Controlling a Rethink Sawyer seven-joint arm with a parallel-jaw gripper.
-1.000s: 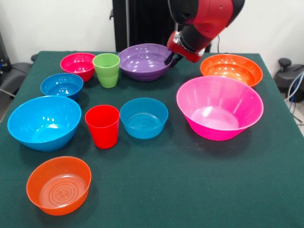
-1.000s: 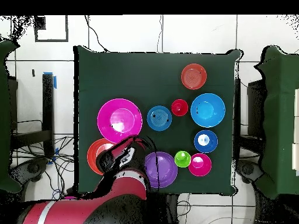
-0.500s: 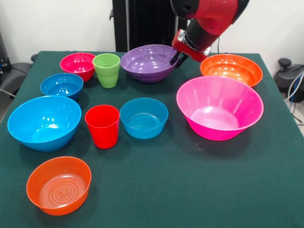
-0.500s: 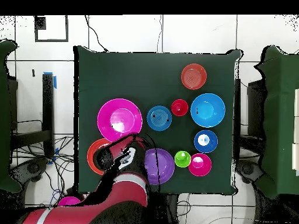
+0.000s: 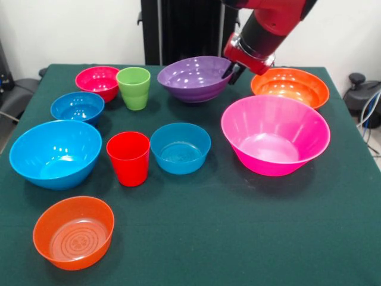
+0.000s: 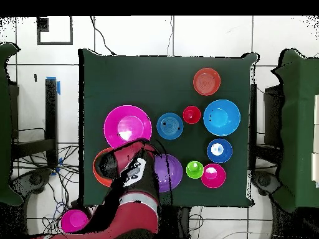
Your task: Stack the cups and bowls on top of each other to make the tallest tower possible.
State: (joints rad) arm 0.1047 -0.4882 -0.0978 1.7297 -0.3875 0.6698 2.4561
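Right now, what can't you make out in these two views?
- Grip of the gripper on the purple bowl: front view shows dark tips at the rim, but not whether they are closed on it.
- Same contact, overhead view: the arm covers it.
- Purple bowl's underside: lifted or resting on the table is unclear in the front view.
- Orange bowl: overhead view, mostly under the arm.

— Any lettering on the cups or bowls?
— None legible. Plain glossy plastic all round; only moulded rings inside the near orange bowl (image 5: 74, 232), no characters.
— Markings on the arm (image 5: 268, 24)?
— Red and black shell, no readable logo or number from either view.
— Table cloth (image 5: 238, 238), floor?
— Bare green cloth, unmarked tiles. Nothing to read.
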